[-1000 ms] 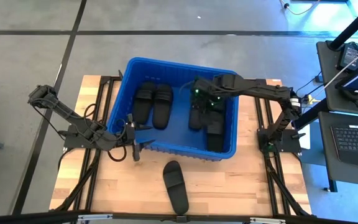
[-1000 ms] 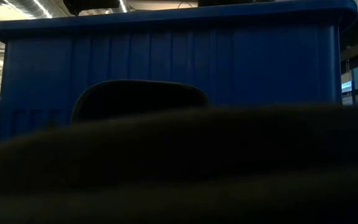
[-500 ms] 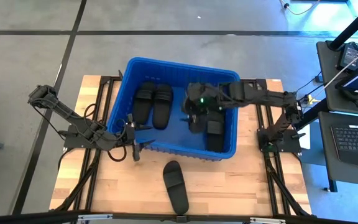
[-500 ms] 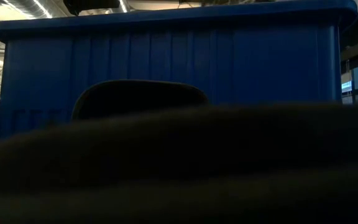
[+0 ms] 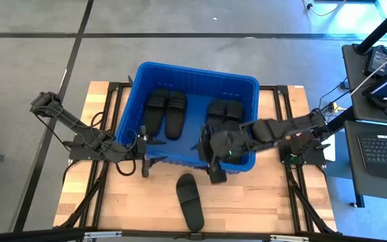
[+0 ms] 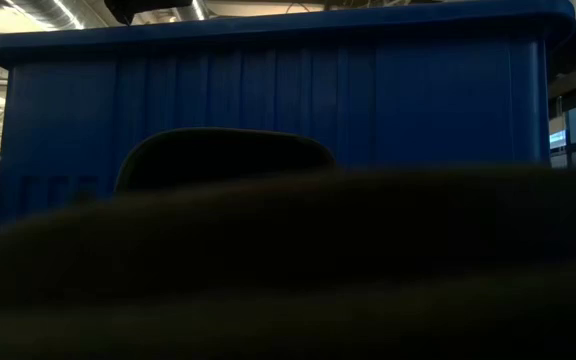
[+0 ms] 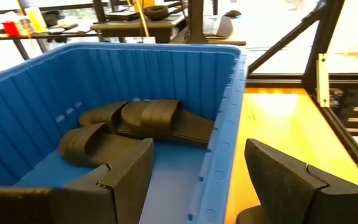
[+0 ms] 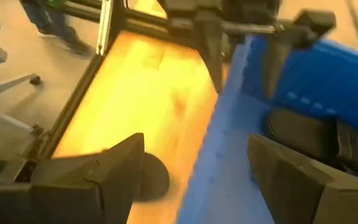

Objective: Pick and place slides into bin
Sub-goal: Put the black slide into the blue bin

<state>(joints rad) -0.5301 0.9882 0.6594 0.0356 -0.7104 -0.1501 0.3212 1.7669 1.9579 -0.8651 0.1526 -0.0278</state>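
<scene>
Wooden table point(image 5: 261, 202): right gripper point(image 5: 215, 161) spread wide, empty, over bin point(image 5: 180, 72) front rim; last slide point(image 5: 188, 200) just beyond. Descent may clip rim.

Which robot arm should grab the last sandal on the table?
Probably the right: its open end effector hangs over the bin edge, closest to the sandal. The left end effector straddles the bin's wall.
</scene>
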